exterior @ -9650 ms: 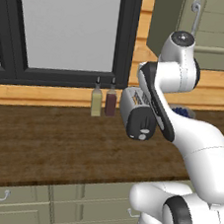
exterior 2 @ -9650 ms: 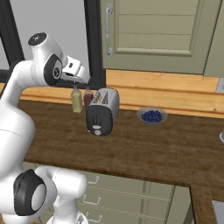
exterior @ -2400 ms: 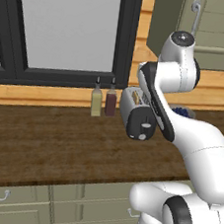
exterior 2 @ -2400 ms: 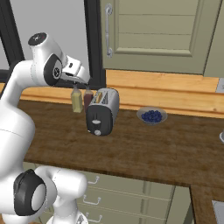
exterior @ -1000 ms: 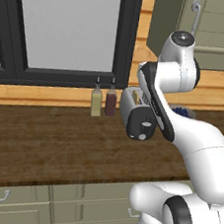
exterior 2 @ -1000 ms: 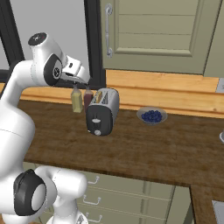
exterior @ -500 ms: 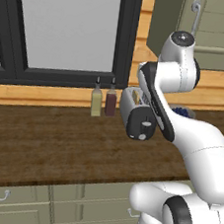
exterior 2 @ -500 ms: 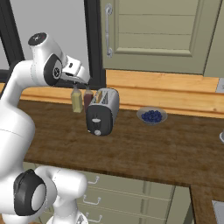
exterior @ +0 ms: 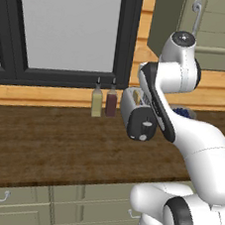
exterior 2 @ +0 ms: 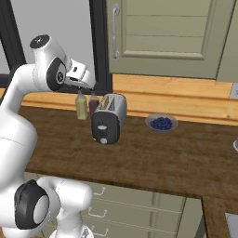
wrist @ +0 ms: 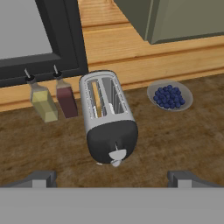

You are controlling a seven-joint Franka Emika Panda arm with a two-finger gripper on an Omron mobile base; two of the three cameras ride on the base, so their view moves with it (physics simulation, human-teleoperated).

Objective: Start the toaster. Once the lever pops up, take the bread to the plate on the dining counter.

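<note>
So only the toaster's lever and the bread have come up here over the last several seconds: arm, toaster (wrist: 109, 120) and everything around it sit exactly where they were, same pose in both base views. The end effector (wrist: 111, 179) hangs above the desk (wrist: 175, 140) with its jaws spread as wide as they go and nothing between them. The toaster lies straight ahead of and below it, black end panel facing the end effector, with the lever (wrist: 116, 154) on that panel popped up. The bread (wrist: 97, 99) is a thin pale strip standing in the left of the 2 slots. 2 small bottles (wrist: 52, 98) stand off to the left past the toaster, and a bowl of blueberries (wrist: 169, 96) off to the right.

My read: the lever has already popped up. The bread is still in its slot and the carry to the plate hasn't started.
</note>
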